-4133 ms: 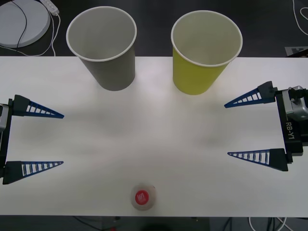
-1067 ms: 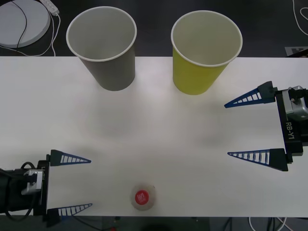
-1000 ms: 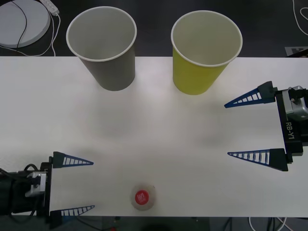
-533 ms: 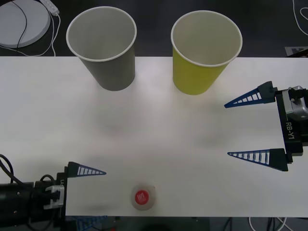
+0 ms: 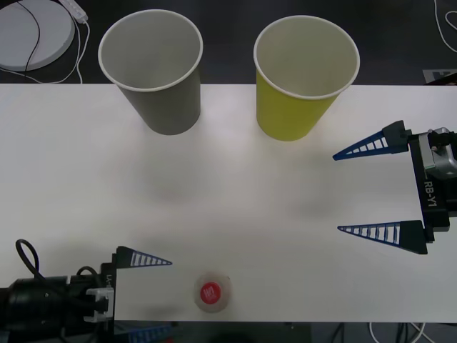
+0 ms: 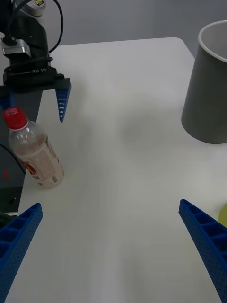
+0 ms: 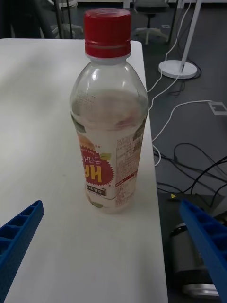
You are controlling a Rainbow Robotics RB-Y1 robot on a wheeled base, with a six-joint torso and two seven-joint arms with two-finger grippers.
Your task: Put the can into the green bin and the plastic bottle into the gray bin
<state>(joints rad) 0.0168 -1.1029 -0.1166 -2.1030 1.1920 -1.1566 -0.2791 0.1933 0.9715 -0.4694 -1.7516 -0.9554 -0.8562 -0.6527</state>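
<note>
Two bins: both standing upright at the far side of the desk [image 5: 228, 186], well apart from the bottle.
Progress: nothing binned yet; by the look of it, only the approach to the bottle under way.
Gray bin [image 5: 153, 68]: far left, pale inside bare, holding nothing.
Green bin [image 5: 303, 71]: far right, just beside the gray one, white inside bare too.
Plastic bottle [image 5: 212, 293]: upright on its base at the near edge of the desk, red cap on, pale contents inside, untouched.
Can: none to be found on the desk.
Left gripper [image 5: 146, 296]: low at the near left corner, spread wide, holding nothing, lined up just beside the bottle with the bottle ahead between the fingers.
Right gripper [image 5: 375, 193]: parked at the right side of the desk, spread wide, holding nothing.
Left to do: closing on the bottle, lifting, carrying across to the gray bin, dropping in.
</note>
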